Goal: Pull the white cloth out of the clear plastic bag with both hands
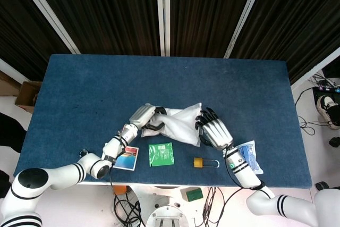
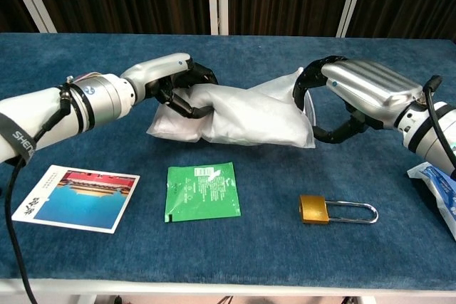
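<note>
The clear plastic bag with the white cloth [image 1: 178,123] inside lies mid-table, also seen in the chest view [image 2: 249,119]. My left hand [image 1: 146,116] grips the bag's bunched left end, its dark fingers [image 2: 187,105] curled around it. At the bag's right edge my right hand [image 1: 213,130] arches over the upper corner. Its fingers [image 2: 308,90] touch the plastic and its thumb [image 2: 333,133] hangs just off the lower corner. A wide gap stays between them, with nothing pinched.
On the blue table [image 2: 235,261] in front of the bag lie a green sachet [image 2: 203,190], a brass padlock [image 2: 335,210] and a picture card [image 2: 77,197]. A blue-and-white packet [image 2: 438,183] sits under my right forearm near the front right edge.
</note>
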Motion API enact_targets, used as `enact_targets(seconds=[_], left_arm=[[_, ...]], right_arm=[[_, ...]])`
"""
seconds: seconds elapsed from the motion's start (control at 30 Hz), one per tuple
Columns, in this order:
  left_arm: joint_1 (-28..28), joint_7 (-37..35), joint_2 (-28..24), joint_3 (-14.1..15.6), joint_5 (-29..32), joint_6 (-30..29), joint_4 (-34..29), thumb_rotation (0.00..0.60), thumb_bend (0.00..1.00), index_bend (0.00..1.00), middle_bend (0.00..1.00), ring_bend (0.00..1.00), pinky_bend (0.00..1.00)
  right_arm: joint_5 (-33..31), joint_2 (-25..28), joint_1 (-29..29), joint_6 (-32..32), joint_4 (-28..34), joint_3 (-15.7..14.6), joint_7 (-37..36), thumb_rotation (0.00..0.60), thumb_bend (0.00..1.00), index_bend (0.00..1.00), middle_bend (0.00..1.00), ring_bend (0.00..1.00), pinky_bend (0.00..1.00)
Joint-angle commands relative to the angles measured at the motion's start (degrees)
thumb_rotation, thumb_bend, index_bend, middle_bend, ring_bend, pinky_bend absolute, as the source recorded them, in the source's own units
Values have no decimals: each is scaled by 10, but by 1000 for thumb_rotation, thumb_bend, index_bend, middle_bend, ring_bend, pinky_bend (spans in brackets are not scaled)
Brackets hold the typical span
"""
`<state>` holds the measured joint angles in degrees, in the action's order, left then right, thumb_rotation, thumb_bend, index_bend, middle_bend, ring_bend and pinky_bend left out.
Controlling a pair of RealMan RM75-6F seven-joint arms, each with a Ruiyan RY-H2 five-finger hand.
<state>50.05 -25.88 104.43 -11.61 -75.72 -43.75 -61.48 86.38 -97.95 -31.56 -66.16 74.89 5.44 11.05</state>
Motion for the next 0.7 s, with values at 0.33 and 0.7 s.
enact_targets(seconds=[0.33, 0.7], left_arm=[[1, 1, -7, -9, 20, 16, -20, 600, 542, 666, 622, 466, 355], [0, 8, -8, -18, 42, 27, -30, 600, 543, 666, 621, 465, 359]], right_arm=[[26, -58, 2, -29, -83, -14, -24, 600, 289, 475, 300, 110, 105], [41, -113, -5, -40, -158, -19, -58, 600, 349, 569, 330, 121, 105]])
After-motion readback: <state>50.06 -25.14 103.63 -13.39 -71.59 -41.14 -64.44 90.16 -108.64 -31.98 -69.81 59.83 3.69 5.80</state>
